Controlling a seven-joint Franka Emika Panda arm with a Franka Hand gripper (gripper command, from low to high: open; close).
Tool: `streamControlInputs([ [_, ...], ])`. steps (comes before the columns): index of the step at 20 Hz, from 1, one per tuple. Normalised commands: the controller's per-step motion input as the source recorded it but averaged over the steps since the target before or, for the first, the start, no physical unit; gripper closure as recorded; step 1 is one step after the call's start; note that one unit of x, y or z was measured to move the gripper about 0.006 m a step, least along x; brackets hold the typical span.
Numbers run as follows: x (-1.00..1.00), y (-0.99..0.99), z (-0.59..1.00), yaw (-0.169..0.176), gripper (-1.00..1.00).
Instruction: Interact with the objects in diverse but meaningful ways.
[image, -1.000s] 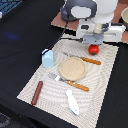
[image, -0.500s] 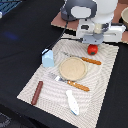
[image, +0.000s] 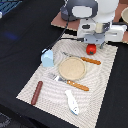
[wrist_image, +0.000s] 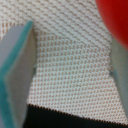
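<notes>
The red tomato-like ball (image: 91, 49) lies at the far edge of the striped placemat (image: 102, 82). My gripper (image: 95, 42) is low, just behind it. In the wrist view my gripper (wrist_image: 70, 75) is open. Its teal-padded fingers (wrist_image: 15, 75) stand wide apart with bare mat between them. The red ball (wrist_image: 115, 20) sits at the edge of that view, close to one finger, and I cannot tell if they touch. The light blue carton block (image: 47, 58), the dark brown sausage stick (image: 36, 92) and the white-and-blue fish piece (image: 72, 101) lie apart on the mat.
A round tan plate (image: 72, 68) sits mid-mat, with a wooden-handled knife (image: 85, 59) behind it and a fork (image: 70, 82) in front. Dark tabletop (image: 20, 45) surrounds the mat. A cardboard piece (image: 60, 21) lies behind the arm.
</notes>
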Motion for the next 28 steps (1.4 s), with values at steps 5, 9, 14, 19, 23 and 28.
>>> streamControlInputs([
  [5,0.01,0.05,0.43,-0.018,-1.0],
  [9,-0.21,-0.07,0.57,-0.018,-1.0],
  [14,-0.23,-0.18,0.57,-0.041,-1.0],
  [19,0.0,-0.31,0.22,-0.069,-1.0],
  [23,0.01,-0.29,0.0,-0.078,-1.0],
  [28,0.03,-0.24,-0.1,-0.081,-1.0],
])
